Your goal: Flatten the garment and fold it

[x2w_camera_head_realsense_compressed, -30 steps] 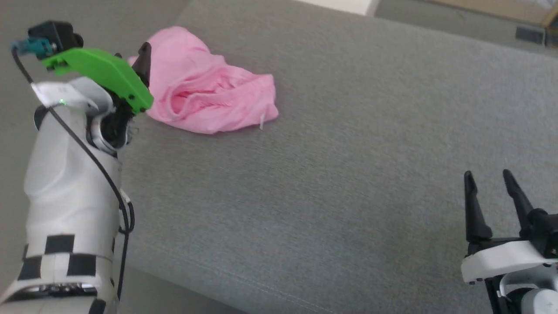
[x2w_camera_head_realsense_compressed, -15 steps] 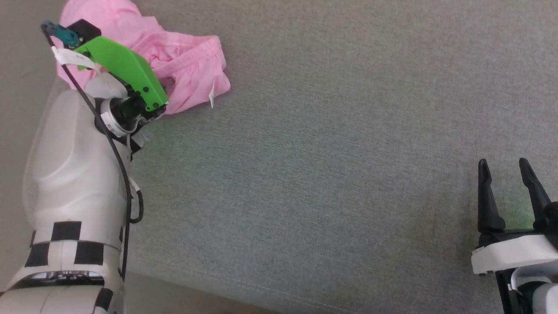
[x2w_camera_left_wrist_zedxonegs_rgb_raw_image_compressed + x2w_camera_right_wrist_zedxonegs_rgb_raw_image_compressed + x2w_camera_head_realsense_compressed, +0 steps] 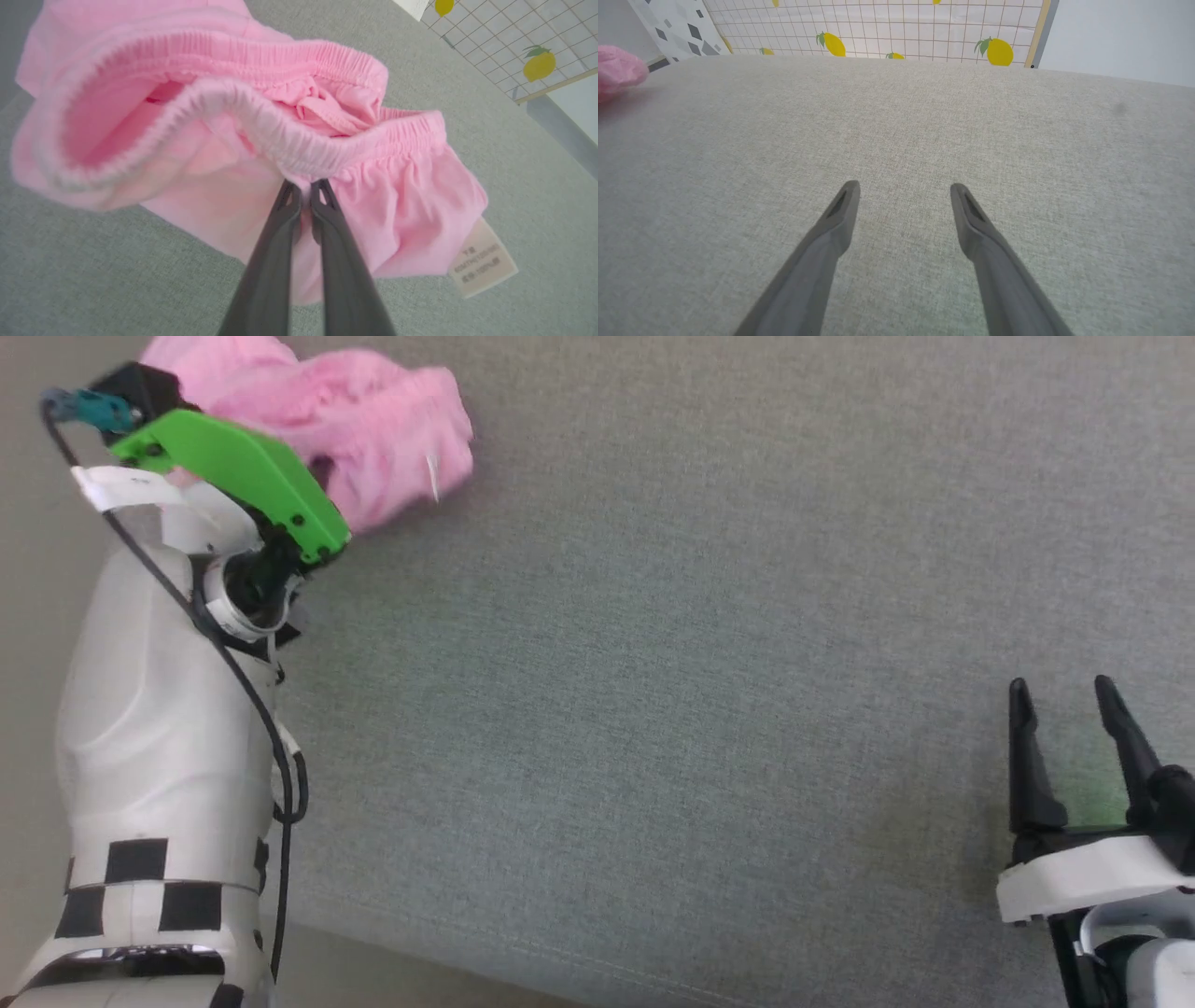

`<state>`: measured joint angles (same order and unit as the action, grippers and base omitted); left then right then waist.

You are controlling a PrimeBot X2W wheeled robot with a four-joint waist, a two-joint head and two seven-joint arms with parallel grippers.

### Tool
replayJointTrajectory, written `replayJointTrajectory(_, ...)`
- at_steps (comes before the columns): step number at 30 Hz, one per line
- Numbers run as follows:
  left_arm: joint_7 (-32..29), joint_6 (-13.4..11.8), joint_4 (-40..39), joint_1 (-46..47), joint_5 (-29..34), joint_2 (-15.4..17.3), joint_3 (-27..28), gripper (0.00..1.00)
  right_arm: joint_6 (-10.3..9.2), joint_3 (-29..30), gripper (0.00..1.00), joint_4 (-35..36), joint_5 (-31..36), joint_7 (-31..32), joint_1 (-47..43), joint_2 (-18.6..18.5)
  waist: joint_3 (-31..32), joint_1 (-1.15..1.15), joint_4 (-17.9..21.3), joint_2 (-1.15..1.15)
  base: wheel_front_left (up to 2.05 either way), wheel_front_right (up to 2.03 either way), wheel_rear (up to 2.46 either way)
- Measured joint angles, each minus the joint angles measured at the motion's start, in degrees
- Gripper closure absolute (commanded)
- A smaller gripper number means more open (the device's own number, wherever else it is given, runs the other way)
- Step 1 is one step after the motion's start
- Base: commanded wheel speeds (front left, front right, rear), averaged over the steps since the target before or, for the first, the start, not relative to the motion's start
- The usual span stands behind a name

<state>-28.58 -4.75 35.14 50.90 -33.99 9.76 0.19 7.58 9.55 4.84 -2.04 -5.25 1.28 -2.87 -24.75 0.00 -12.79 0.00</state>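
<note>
The garment [image 3: 373, 420] is a crumpled light pink bundle at the top left of the head view, on the grey cushion. In the left wrist view my left gripper [image 3: 306, 186] is shut on the garment [image 3: 210, 140], pinching the gathered elastic waistband, which loops open to the left. A small white tag [image 3: 483, 266] hangs at the cloth's lower right edge. My right gripper [image 3: 1064, 695] stands open at the lower right, far from the cloth, nothing between its fingers. The right wrist view has the open right gripper [image 3: 903, 191] over bare cushion, with a bit of the garment [image 3: 616, 70] at far left.
The grey fabric cushion [image 3: 700, 663] spreads under everything, with its front seam and edge [image 3: 560, 952] near the bottom. A wall panel with a lemon-print grid [image 3: 887, 28] stands beyond the cushion's far side. My left forearm [image 3: 159, 728] covers the lower left.
My left gripper has closed on the waistband, and the garment has bunched up and lifted slightly. The head camera shifted earlier in the second. The right gripper stays open but has moved down and a little sideways.
</note>
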Motion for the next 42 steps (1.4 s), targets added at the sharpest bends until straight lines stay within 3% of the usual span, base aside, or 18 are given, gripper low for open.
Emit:
replayJointTrajectory(5,4.63,4.57,-2.35,1.85,-0.8,0.83,0.32,1.0,0.0,-1.16,0.0,-2.97,-1.48,-1.13,0.34,0.02,3.0,0.0,0.42,0.0,0.0,0.0,0.0)
replayJointTrajectory(6,5.43,8.13,-3.35,4.9,-2.5,0.79,0.14,1.0,0.0,-1.93,0.0,-5.44,-2.67,-2.35,0.77,0.01,5.14,0.0,1.09,0.0,0.0,0.0,0.0)
replayJointTrajectory(12,6.24,11.21,-6.83,9.37,-4.34,-0.05,-3.2,1.0,0.0,-3.39,0.0,-10.25,-4.81,-4.39,0.94,0.05,9.57,0.0,4.27,0.0,0.0,0.0,0.0)
replayJointTrajectory(18,5.55,11.79,-11.32,10.4,-10.05,-3.67,-8.91,1.0,0.0,-2.71,0.0,-13.13,-5.58,-5.7,0.9,0.02,12.63,0.0,9.5,0.0,0.0,0.0,0.0)
replayJointTrajectory(24,3.94,11.82,-15.5,1.36,-16.51,-6.36,-23.4,1.0,0.0,-0.94,0.0,-14.15,-5.88,-6.48,0.25,-0.01,16.04,0.0,15.9,0.0,0.0,0.0,0.0)
replayJointTrajectory(33,3.55,11.77,-8.46,-16.34,-20.2,-6.99,-43.09,1.0,0.0,-1.03,0.0,-14.71,-6.22,-6.88,-0.37,-0.03,18.64,0.0,18.37,0.01,0.0,0.0,0.0)
replayJointTrajectory(35,3.23,10.67,-5.69,-18.63,-21.25,-7.09,-46.34,1.0,0.0,-1.34,0.0,-14.77,-6.48,-6.88,-0.37,-0.03,18.73,0.0,18.11,0.0,0.0,0.0,0.0)
replayJointTrajectory(36,2.6,10.1,-4.39,-19.44,-21.52,-7.02,-47.97,0.85,0.0,-1.51,0.0,-14.78,-6.56,-6.88,-0.36,-0.02,18.72,-0.01,17.88,0.0,0.0,0.0,0.0)
replayJointTrajectory(37,2.31,9.59,-3.76,-20.09,-22.47,-6.99,-48.78,0.0,0.0,-1.63,0.0,-14.86,-6.56,-6.88,-0.36,-0.01,18.74,0.0,17.63,0.0,0.0,0.0,0.0)
replayJointTrajectory(42,2.18,8.43,-5.48,-20.56,-30.27,-6.98,-49.02,0.0,0.0,-1.51,0.0,-15.06,-6.56,-6.89,-0.39,-0.02,19.23,0.0,16.14,0.0,0.0,0.0,0.0)
